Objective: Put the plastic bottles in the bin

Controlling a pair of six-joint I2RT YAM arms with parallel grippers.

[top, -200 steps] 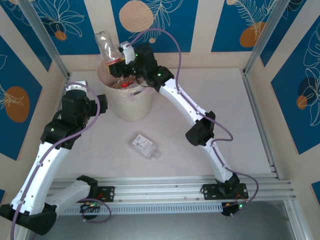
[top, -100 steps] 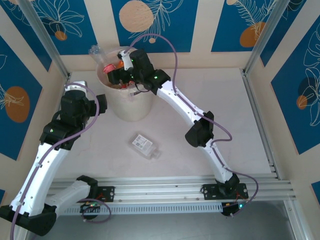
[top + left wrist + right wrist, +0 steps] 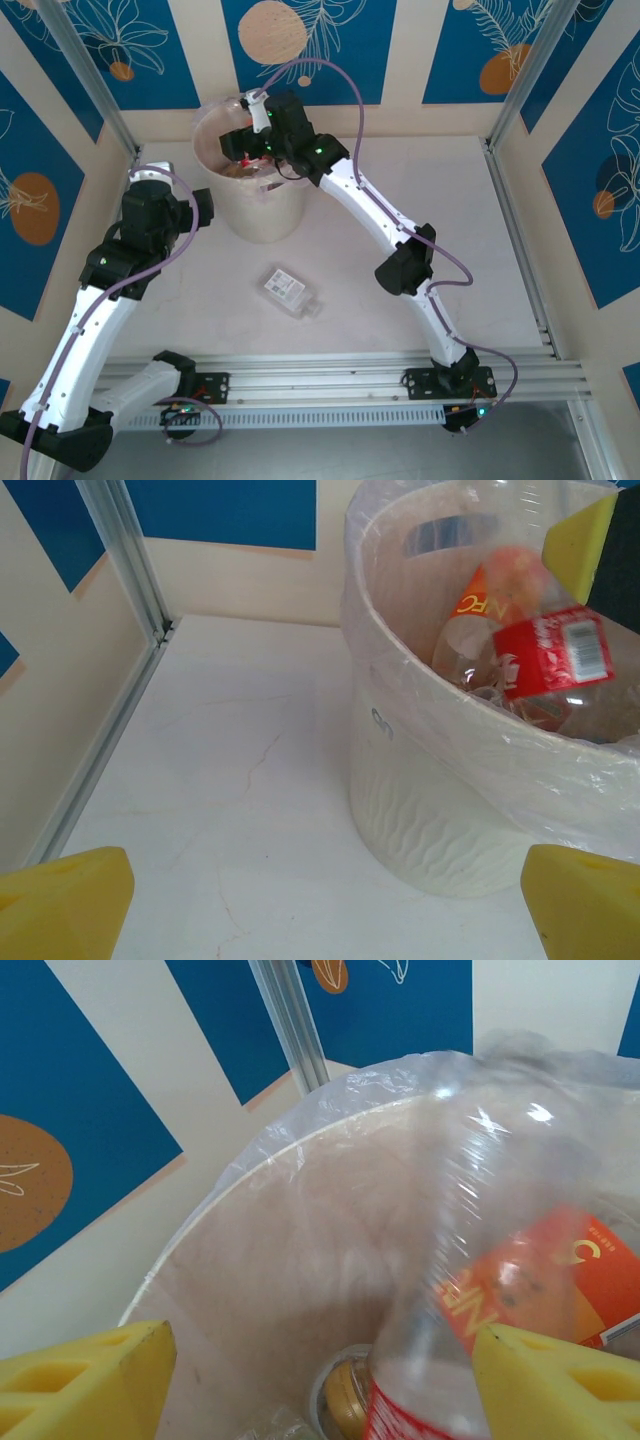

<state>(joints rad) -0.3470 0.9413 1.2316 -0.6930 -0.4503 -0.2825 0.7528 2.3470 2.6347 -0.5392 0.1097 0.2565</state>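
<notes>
Plastic bottles: the one your right gripper [image 3: 240,150] held above the bin [image 3: 262,212] a second ago is now inside it.
Your right fingers [image 3: 85,1380] have spread since then and stand well apart over the bin's mouth; they seem to hold nothing, though the clear bottle blurs that wrist view. Inside the bin you can see an orange-labelled bottle [image 3: 490,590] leaning against the far wall, with a red-labelled bottle [image 3: 555,655] in front of it and more clutter below that you cannot make out. One white-labelled bottle [image 3: 290,292] lies on its side on the table [image 3: 450,200], in the same spot as before, between the two arms and near the bin. Your left gripper [image 3: 203,207] has not moved: it sits just beside the bin's wall, fingers fully spread and empty.
</notes>
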